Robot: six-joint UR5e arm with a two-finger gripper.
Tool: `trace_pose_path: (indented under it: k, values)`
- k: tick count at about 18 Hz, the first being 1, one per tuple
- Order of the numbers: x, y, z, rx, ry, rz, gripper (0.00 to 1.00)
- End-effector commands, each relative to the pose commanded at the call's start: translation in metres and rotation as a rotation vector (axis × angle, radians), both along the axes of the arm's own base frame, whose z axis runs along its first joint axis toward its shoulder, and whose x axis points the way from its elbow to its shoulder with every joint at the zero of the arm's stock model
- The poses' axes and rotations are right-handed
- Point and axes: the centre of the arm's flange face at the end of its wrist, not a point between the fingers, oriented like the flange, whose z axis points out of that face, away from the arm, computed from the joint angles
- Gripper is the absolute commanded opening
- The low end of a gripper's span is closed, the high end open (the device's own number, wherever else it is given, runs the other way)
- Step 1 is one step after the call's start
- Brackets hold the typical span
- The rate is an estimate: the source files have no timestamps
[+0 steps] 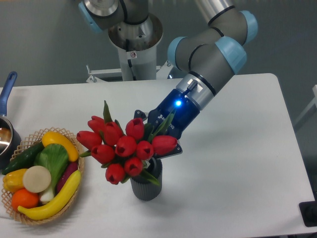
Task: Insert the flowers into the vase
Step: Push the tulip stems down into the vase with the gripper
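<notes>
The flowers, a bunch of red tulips with green leaves, lean to the left over the vase, a short dark grey ribbed cylinder near the table's front middle. Their stems reach down into the vase's mouth. My gripper comes in from the upper right, just above the vase's rim. It is shut on the bunch at the stems. Its fingers are mostly hidden behind the blooms. A blue light glows on the wrist.
A wicker basket with produce, including a banana, an orange, a cucumber and green vegetables, stands at the front left. A blue-handled metal pot is at the left edge. The robot's base is behind the table.
</notes>
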Motion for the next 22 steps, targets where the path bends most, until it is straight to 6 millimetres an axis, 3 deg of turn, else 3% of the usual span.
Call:
trace_pose_path:
  k: [5,8,13,22]
  values:
    - [-0.001,-0.009,-0.027,0.008,0.047,-0.018,0.00]
    - [-0.012,-0.018,-0.036,0.005,0.051,-0.003,0.00]
    - [-0.012,-0.034,-0.071,-0.007,0.050,-0.002,0.03]
    - [-0.010,-0.033,-0.094,-0.024,0.029,-0.011,0.02]
